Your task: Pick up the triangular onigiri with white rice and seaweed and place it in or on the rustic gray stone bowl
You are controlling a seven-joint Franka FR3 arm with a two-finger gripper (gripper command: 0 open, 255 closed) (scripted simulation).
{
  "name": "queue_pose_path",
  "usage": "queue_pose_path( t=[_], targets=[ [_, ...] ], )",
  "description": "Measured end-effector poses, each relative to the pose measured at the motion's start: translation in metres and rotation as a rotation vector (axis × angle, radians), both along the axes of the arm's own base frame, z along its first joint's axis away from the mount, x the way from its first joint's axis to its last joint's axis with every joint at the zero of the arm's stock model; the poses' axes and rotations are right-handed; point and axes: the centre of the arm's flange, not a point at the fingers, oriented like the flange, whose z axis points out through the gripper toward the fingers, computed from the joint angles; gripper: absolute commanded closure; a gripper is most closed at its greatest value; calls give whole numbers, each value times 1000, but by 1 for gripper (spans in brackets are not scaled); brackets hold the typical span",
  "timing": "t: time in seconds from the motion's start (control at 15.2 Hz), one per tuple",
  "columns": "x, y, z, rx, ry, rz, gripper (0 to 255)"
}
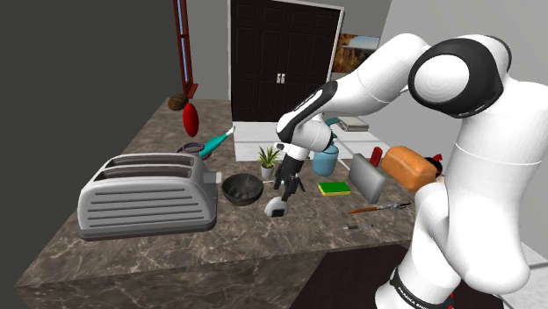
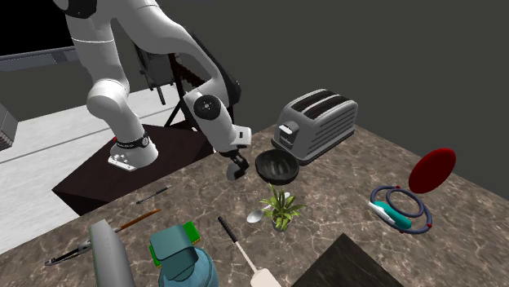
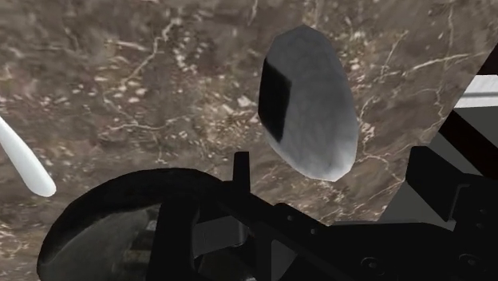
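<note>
Plainly, one gripper (image 1: 287, 187) hangs, jaws apart and empty, above one onigiri (image 1: 277, 208) beside one dark bowl (image 1: 234, 193).

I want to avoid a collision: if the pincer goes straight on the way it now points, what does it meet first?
Most likely the onigiri, lying on the marbled counter just ahead of the open pincer. The dark bowl sits beside that line. Depth is hard to judge.
</note>
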Motion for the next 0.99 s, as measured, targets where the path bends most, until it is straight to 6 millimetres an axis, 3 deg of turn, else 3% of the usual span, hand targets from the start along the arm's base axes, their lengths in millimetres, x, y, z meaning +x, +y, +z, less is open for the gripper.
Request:
queue_pose_path(
  t=[0.46,0.53,0.99],
  targets=[
    [0,1,-7,0,0,0,0],
    [0,1,-7,0,0,0,255],
    [0,1,-7,0,-2,-1,255]
  ],
)
